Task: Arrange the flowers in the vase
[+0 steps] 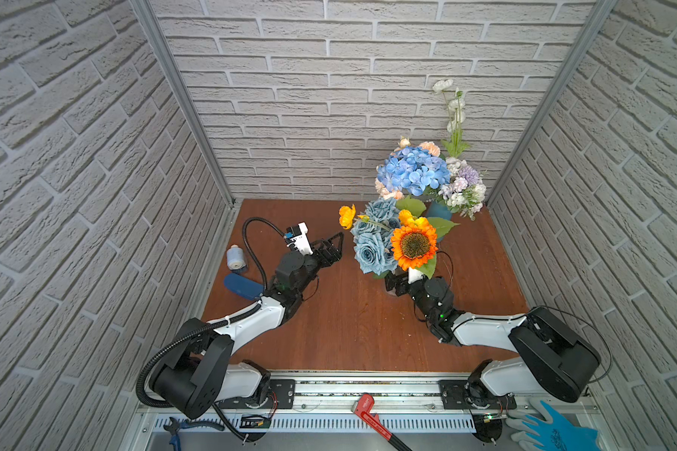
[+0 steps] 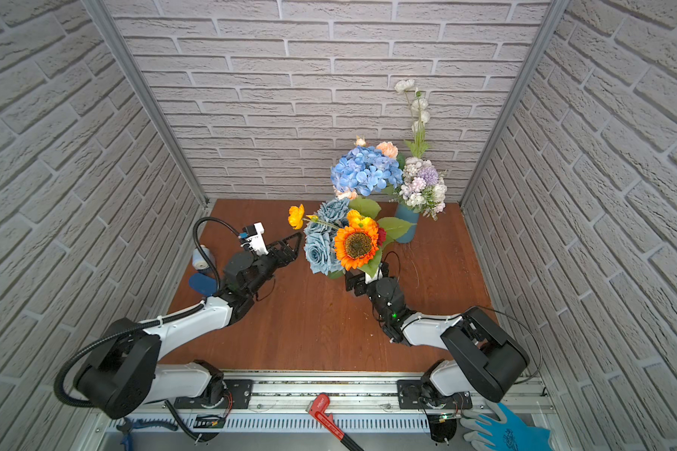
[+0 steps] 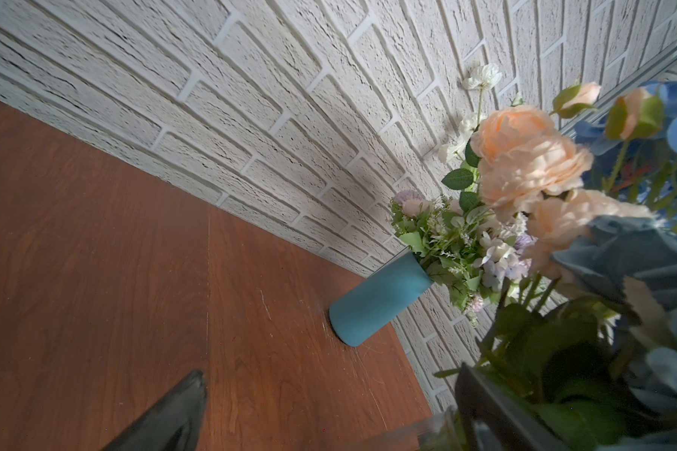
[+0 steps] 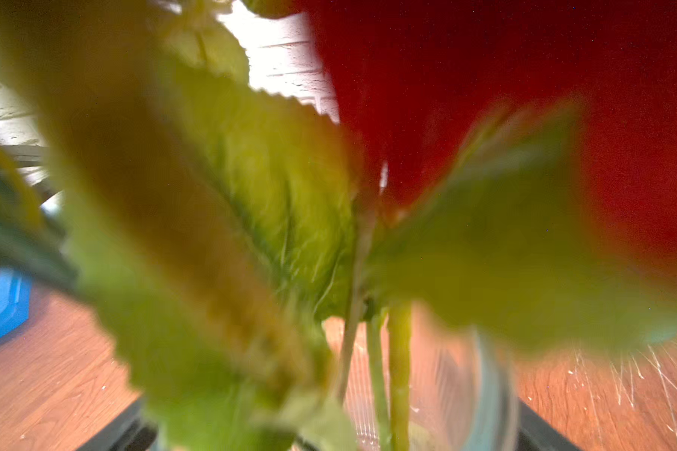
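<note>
- Overhead, in both top views: left fingers (image 1: 336, 239) spread wide beside the flowers (image 1: 413, 244); right fingers (image 1: 391, 284) sit beneath them.
- Left wrist: blue vase (image 3: 376, 300) stands on the counter (image 3: 94, 254), holding more flowers.
- Right wrist: right fingers parted either side of the glass vase (image 4: 466, 390), which holds green stems.

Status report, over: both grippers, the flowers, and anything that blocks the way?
Left gripper open, empty, beside dusty-blue roses. Right gripper open, fingers either side of glass vase. Flowers in it and in blue vase. Leaves crowd right wrist view.
</note>
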`<state>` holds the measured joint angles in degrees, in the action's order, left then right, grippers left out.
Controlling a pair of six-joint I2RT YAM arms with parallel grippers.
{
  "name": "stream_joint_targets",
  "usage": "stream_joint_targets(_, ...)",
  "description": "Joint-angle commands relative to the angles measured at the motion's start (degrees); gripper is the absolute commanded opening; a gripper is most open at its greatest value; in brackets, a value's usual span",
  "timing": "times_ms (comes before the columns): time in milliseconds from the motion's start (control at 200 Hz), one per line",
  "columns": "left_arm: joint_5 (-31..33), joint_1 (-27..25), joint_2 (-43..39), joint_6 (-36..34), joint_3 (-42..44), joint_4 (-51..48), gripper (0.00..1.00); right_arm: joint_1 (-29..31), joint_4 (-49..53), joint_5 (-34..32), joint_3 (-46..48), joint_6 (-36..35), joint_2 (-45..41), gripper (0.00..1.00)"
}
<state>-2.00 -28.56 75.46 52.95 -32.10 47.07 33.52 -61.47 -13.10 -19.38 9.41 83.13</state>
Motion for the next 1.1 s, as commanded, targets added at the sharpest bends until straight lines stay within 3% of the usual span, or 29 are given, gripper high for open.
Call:
stream_joint_targets(0, -0.45, 0.38, 0.80, -0.66, -0.84, 2.50, 0.98, -0.12, -15.67, -1.16, 1.81, -1.04, 3.53, 0.93)
stream_joint_targets(140, -0.79, 0.26, 1.00, -0.40, -1.21, 2.67, 0.98, -0.03, -19.16, -1.90, 1.54, -0.35, 6.73, 0.84)
stream_joint_targets(235, -0.68, 0.25, 0.47, -0.56, -1.08, 2.13, 0.98, 0.14, -19.24, -2.22, 1.16, -1.94, 6.47, 0.62)
stream_joint_targets(390, -0.02, 0.25, -0.05, -1.00, -0.61, 1.62, 0.98, 0.06, -19.17, -1.60, -0.49, -5.17, 8.30, 0.43)
stream_joint_targets(685, 0.72, 0.39, -1.78, -1.86, 0.10, 0.11, 0.98, -0.33, -19.15, -0.12, -10.06, -14.96, 13.75, 0.33)
stream_joint_targets(880, 1.73, 1.19, -3.40, -2.11, 1.53, -0.83, 0.98, -3.50, -19.13, 5.16, -21.07, -12.95, 21.31, 0.33)
stream_joint_targets(1095, 4.07, 2.64, -8.81, -2.94, 4.54, -6.10, 0.98, -6.10, -19.17, 6.73, -32.35, -10.70, 29.53, 0.33)
